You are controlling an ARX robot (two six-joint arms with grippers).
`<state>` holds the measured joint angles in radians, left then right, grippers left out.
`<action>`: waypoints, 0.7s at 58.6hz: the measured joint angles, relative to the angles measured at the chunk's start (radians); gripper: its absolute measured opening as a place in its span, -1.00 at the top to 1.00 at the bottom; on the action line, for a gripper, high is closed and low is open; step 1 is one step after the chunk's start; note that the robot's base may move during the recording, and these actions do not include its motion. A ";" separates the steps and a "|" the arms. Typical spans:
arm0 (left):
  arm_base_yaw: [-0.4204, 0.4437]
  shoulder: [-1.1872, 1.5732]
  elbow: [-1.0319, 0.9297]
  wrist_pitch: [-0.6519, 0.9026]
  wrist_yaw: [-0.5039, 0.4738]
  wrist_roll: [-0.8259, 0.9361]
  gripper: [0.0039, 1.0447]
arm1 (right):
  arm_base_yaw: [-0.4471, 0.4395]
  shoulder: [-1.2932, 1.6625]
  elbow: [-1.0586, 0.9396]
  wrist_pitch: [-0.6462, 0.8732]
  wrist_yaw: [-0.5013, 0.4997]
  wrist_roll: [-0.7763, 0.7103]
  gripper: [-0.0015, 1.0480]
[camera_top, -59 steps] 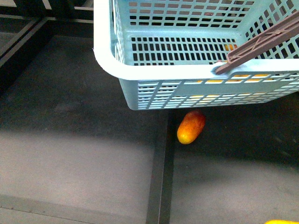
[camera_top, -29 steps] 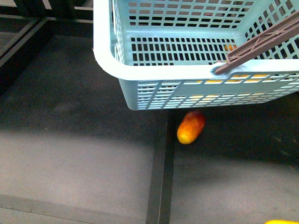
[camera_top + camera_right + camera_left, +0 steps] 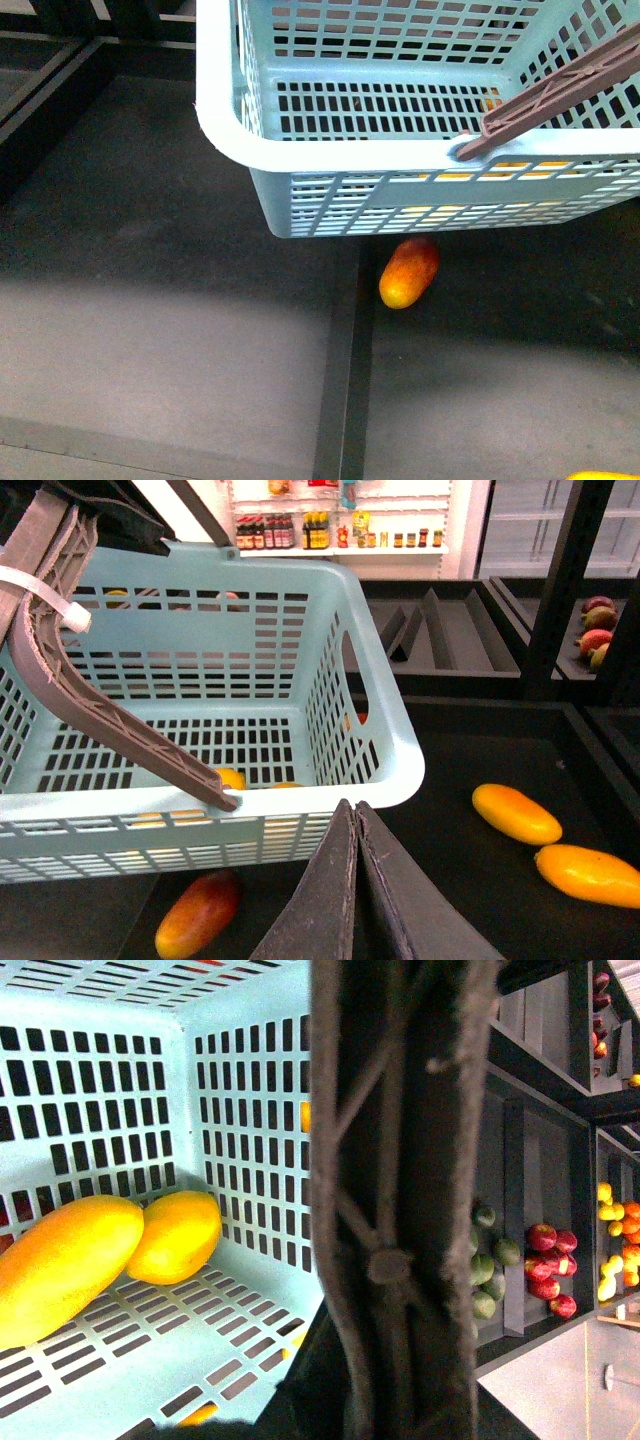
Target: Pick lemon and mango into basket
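Dark shelf surface (image 3: pixel 180 300) below a teal basket (image 3: pixel 330 155) that hangs above it.

Inside the basket, seen from the left wrist, the mango (image 3: pixel 60 1265) lies on the slotted base with the lemon (image 3: pixel 178 1235) touching its end, close to a corner wall. A brown handle (image 3: pixel 110 725) slants up from the basket's rim; whether the left gripper is closed on it cannot be told. The right gripper (image 3: pixel 357 890) sits just outside the basket's near rim, its two dark fingers pressed together with nothing between them. Under the basket lies a red-orange mango (image 3: pixel 409 272); beside the basket in the right wrist view, two yellow-orange mangoes (image 3: pixel 516 813) rest on the shelf.
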<state>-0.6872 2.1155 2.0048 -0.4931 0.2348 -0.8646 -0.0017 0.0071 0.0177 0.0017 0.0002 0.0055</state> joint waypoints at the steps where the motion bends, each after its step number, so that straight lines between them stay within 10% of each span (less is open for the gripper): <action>1: 0.000 0.000 0.000 0.000 0.000 0.000 0.92 | 0.000 0.000 0.000 0.000 0.000 0.000 0.97; 9: 0.000 0.000 0.000 0.000 0.000 0.001 0.92 | 0.000 -0.001 0.000 0.000 0.000 -0.002 0.94; 19: 0.000 0.000 0.000 0.000 -0.001 0.001 0.92 | 0.000 -0.001 0.000 0.000 0.000 -0.002 0.14; 41: -0.002 0.000 -0.001 0.005 -0.023 -0.005 0.92 | 0.000 -0.001 0.000 0.000 0.000 -0.002 -0.84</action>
<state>-0.6888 2.1151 2.0037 -0.4877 0.2119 -0.8692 -0.0017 0.0063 0.0177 0.0017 0.0002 0.0040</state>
